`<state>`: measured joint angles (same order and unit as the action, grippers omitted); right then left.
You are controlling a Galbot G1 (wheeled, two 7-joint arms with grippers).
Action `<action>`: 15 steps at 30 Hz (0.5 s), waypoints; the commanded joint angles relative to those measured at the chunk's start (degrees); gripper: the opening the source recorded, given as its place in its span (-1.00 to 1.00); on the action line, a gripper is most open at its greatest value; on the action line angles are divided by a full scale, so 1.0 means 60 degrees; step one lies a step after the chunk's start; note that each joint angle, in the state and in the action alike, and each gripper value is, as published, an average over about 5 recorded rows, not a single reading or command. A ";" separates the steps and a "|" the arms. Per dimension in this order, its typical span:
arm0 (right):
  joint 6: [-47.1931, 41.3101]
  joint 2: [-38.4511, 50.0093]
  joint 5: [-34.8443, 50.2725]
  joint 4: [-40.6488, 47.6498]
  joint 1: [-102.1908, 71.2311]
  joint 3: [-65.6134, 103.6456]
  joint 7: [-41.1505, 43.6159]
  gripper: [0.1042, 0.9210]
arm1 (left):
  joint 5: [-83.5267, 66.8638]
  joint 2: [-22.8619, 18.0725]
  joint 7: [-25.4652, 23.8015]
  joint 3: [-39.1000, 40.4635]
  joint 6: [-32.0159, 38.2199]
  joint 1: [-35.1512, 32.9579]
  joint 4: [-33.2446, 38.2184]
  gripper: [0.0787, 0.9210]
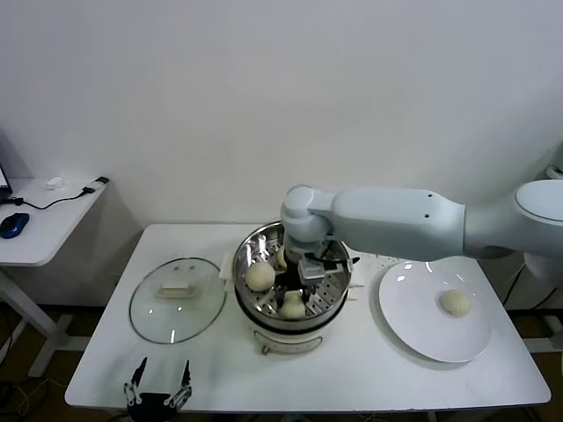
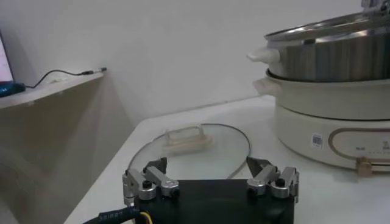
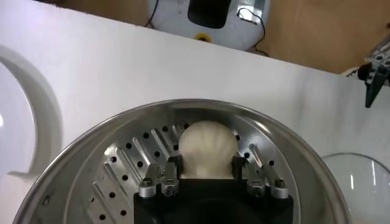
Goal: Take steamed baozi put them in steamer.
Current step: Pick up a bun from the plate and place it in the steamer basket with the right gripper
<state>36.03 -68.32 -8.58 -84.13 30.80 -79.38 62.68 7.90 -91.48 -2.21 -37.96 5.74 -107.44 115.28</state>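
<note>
The steamer (image 1: 339,294) stands mid-table on its white pot base (image 1: 286,341). My right gripper (image 1: 297,290) reaches down into it and is shut on a cream baozi (image 1: 292,308) near the front rim. In the right wrist view this baozi (image 3: 207,146) sits between the fingers (image 3: 173,169) over the perforated bottom (image 3: 131,161). A second baozi (image 1: 260,275) lies in the steamer at the left, and a third (image 1: 281,258) shows partly behind the wrist. One baozi (image 1: 456,302) lies on the white plate (image 1: 418,330). My left gripper (image 1: 158,393) is open and empty at the table's front left edge.
The glass lid (image 1: 176,312) with its white handle lies left of the steamer, just ahead of my left gripper (image 2: 207,167) in the left wrist view, where the lid (image 2: 201,152) and the steamer (image 2: 332,58) also show. A side table (image 1: 40,229) stands far left.
</note>
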 commanded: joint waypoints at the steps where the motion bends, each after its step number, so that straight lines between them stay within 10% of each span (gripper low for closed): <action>1: -0.0139 -0.0045 0.0252 -0.0062 -0.0032 -0.0025 0.0187 0.27 | 0.0008 0.0001 0.0000 0.0015 0.0005 0.0011 -0.0017 0.77; 15: -0.0346 0.0733 0.1150 0.0447 0.1099 0.0391 0.0269 0.76 | 0.0052 0.0004 -0.0004 0.0067 -0.0002 0.0055 0.0013 0.77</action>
<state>35.00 -66.54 -5.47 -83.39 33.20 -77.80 64.03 8.14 -91.49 -2.21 -37.60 5.75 -107.10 115.21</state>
